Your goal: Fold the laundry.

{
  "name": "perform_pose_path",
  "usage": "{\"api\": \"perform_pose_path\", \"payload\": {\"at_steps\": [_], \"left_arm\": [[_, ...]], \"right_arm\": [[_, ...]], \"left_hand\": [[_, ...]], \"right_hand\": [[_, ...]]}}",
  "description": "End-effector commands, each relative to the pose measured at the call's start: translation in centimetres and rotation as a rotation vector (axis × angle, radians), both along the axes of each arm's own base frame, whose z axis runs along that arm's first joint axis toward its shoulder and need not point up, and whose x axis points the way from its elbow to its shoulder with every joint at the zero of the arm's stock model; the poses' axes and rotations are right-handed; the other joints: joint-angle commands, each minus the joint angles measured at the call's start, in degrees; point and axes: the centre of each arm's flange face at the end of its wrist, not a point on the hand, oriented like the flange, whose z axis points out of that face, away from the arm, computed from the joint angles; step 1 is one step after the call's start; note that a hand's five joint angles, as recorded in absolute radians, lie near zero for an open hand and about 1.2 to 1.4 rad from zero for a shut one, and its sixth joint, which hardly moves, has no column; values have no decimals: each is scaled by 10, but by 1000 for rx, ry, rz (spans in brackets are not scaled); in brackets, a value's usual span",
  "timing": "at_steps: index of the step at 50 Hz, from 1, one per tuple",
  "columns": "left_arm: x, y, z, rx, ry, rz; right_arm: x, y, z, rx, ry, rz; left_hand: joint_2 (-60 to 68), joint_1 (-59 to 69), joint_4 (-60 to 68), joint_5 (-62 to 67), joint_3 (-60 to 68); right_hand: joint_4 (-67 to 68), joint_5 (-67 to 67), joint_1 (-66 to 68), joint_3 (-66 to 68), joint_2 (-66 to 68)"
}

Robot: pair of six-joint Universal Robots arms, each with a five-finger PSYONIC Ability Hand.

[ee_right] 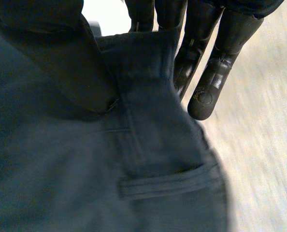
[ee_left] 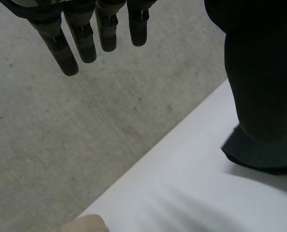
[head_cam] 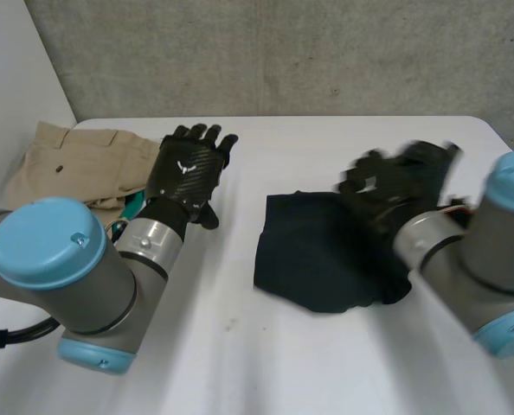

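A dark navy garment (head_cam: 313,251) lies bunched on the white table (head_cam: 266,363), right of the middle. My right hand (head_cam: 395,186) is at its far right edge. In the right wrist view the garment (ee_right: 158,169) shows a waistband and a pocket slit, and the band runs up between the thumb and the fingers (ee_right: 206,87), which pinch it. My left hand (head_cam: 188,169) hovers left of the middle with its fingers (ee_left: 85,38) straight and nothing in them. The dark garment's near edge (ee_left: 257,153) lies off to its side.
A folded khaki garment (head_cam: 75,160) lies at the table's far left corner, just beside my left hand; a bit of it (ee_left: 83,224) also shows under the left wrist. A grey wall stands behind the table's far edge.
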Motion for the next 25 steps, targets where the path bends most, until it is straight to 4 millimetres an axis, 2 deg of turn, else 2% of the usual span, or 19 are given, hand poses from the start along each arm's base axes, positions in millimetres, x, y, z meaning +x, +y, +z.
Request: {"api": "perform_pose_path", "payload": {"at_steps": [1, 2, 5, 6, 7, 9, 12, 13, 16, 17, 21, 25], "left_arm": [[-4, -12, 20, -41, 62, 40], [-4, -14, 21, -41, 67, 47], [-6, -21, 29, -52, 86, 64], [-7, -22, 30, -53, 89, 65], [-9, -25, 31, -50, 93, 66], [-12, -28, 32, -42, 100, 62], [-19, -32, 34, -22, 123, 47], [-21, -32, 34, -13, 132, 39], [-29, -33, 34, 23, 161, 16], [-33, -32, 34, 37, 167, 1], [-58, -21, 23, 101, 165, -115], [-89, -5, -1, 188, 111, -272]], "right_arm": [[49, 52, -26, 39, 35, 316], [53, 54, -27, 47, 27, 326], [55, 50, -23, 61, -4, 296], [54, 44, -19, 85, -41, 242], [52, 41, -16, 112, -77, 206], [49, 36, -10, 166, -151, 149], [31, 19, 30, 273, -421, 25], [18, 10, 49, 320, -554, -20], [-3, -1, 67, 403, -709, -100], [-19, -9, 68, 465, -761, -166], [-50, -27, 56, 569, -786, -320], [-53, -33, 34, 636, -735, -379]], "left_hand": [[-15, -8, -15, -26, -20], [-15, -8, -15, -26, -20], [-15, -8, -15, -26, -20], [-15, -8, -15, -26, -20], [-15, -8, -15, -26, -20], [-15, -8, -15, -26, -20], [-15, -8, -15, -26, -20], [-15, -8, -15, -26, -20], [-15, -8, -15, -26, -20], [-15, -8, -15, -26, -20], [-15, -8, -15, -26, -20], [-5, 2, -5, -15, -10]], "right_hand": [[119, 142, 359, 122, 125], [43, 66, 283, 46, 49], [-324, -300, -83, -320, -317], [-511, -488, -271, -508, -505], [-581, -558, -341, -578, -575], [-581, -558, -341, -578, -575], [-581, -558, -341, -578, -575], [-581, -558, -341, -578, -575], [-581, -558, -341, -578, -575], [-581, -558, -341, -578, -575], [-581, -558, -341, -578, -575], [-581, -558, -341, -578, -575]]}}
